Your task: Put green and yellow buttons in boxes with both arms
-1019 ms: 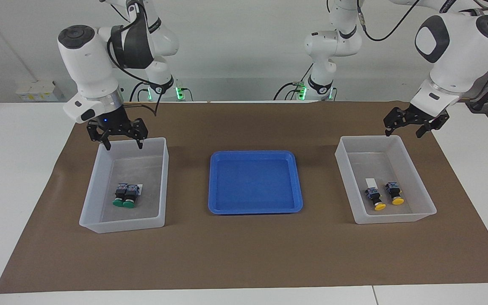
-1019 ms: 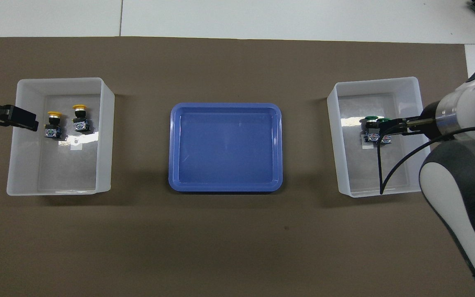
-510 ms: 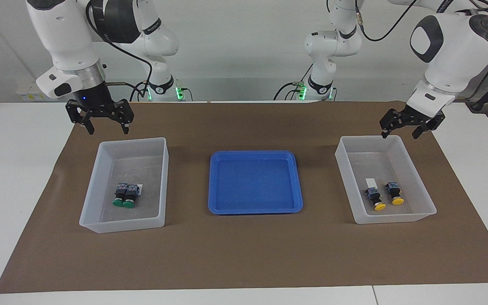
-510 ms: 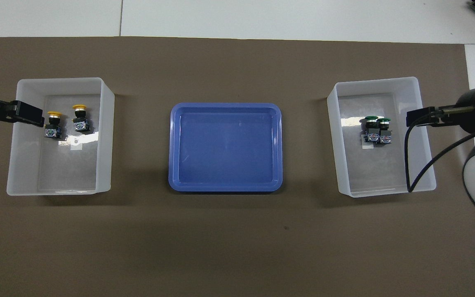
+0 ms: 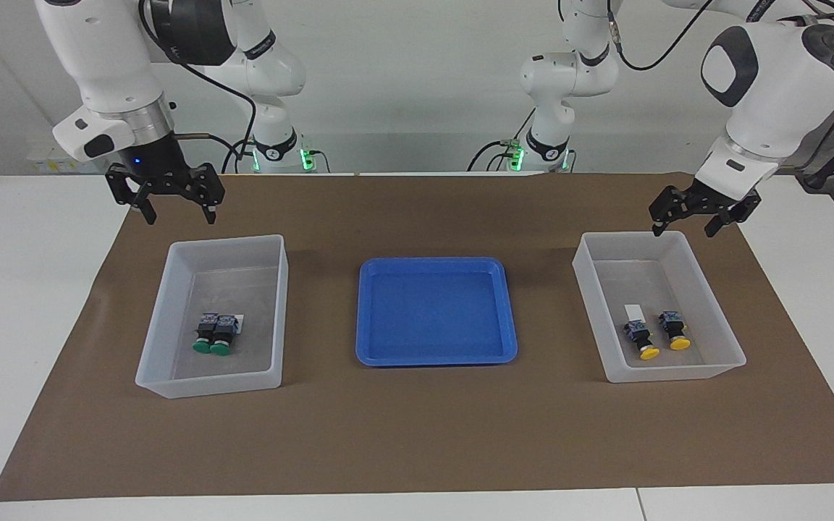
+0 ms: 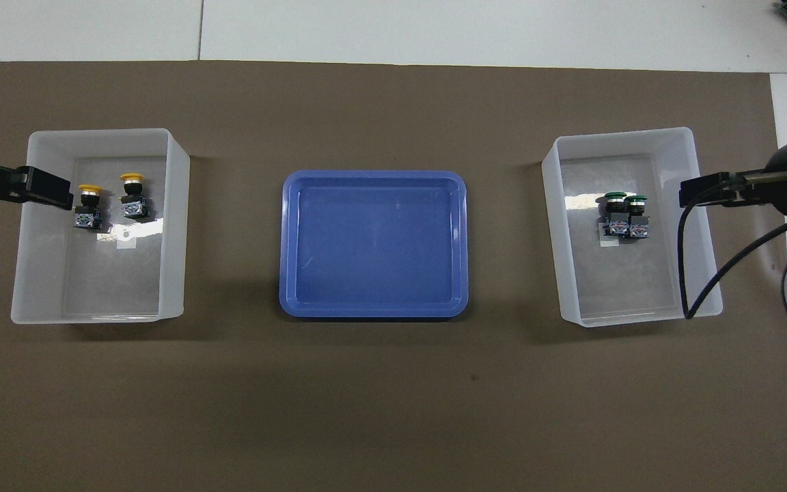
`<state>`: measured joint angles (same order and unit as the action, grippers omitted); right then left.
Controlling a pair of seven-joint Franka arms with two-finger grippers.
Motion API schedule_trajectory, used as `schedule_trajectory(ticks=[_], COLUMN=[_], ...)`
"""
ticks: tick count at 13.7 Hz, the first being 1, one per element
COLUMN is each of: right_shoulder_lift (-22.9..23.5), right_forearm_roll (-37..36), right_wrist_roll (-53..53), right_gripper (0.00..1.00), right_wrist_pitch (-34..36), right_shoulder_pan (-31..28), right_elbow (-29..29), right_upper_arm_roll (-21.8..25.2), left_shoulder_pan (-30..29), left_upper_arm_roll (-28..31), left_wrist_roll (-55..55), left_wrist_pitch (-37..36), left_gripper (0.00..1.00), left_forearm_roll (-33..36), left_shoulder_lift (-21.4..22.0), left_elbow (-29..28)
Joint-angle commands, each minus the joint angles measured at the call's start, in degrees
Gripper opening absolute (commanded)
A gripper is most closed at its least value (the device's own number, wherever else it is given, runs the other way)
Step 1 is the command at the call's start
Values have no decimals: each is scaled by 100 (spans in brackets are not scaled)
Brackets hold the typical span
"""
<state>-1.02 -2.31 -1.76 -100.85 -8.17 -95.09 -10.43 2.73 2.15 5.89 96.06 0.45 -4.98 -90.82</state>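
With both grippers (image 5: 176, 213) (image 5: 685, 225) spread empty above the bins' (image 5: 171, 304) (image 5: 706, 289) rims, the green buttons (image 5: 212, 339) and yellow buttons (image 5: 654, 337), judged light, rigid, slick-capped, are best gripped across their black bodies.

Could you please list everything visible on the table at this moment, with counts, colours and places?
Translucent whitish plastic bins: two, one at the right arm's end, one at the left arm's end.
Green mushroom-cap push buttons: two, touching, in the right arm's bin.
Yellow mushroom-cap push buttons: two, apart, in the left arm's bin.
Shallow blue plastic tray: one, between the bins.
Brown paper mat: one, under everything.
Right hand: black, open, over its bin's edge.
Left hand: black, open, over its bin's edge.
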Motion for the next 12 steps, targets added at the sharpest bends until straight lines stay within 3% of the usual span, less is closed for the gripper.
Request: schedule_trajectory(ticks=[1, 4, 7, 12], right_shoulder_lift=[76, 5, -13, -13], right_forearm_roll=[152, 134, 134, 134], right_wrist_roll=[-44, -184, -308, -343], right_gripper=[100, 100, 100, 100], right_wrist_pitch=[249, 548, 760, 883], right_shoulder_pan=[8, 359, 895, 1045], right_elbow=[175, 244, 262, 254], right_upper_arm_roll=[-21, 76, 594, 770], left_shoulder_pan=[53, 61, 61, 61], left_upper_arm_roll=[31, 31, 22, 14], left_wrist_roll=[-53, -53, -53, -53], left_wrist_pitch=[-25, -254, -412, -395], left_gripper=[100, 100, 100, 100], left_forearm_roll=[34, 52, 34, -1], left_shoulder_lift=[41, -11, -38, -38], left_elbow=[108, 248, 328, 328])
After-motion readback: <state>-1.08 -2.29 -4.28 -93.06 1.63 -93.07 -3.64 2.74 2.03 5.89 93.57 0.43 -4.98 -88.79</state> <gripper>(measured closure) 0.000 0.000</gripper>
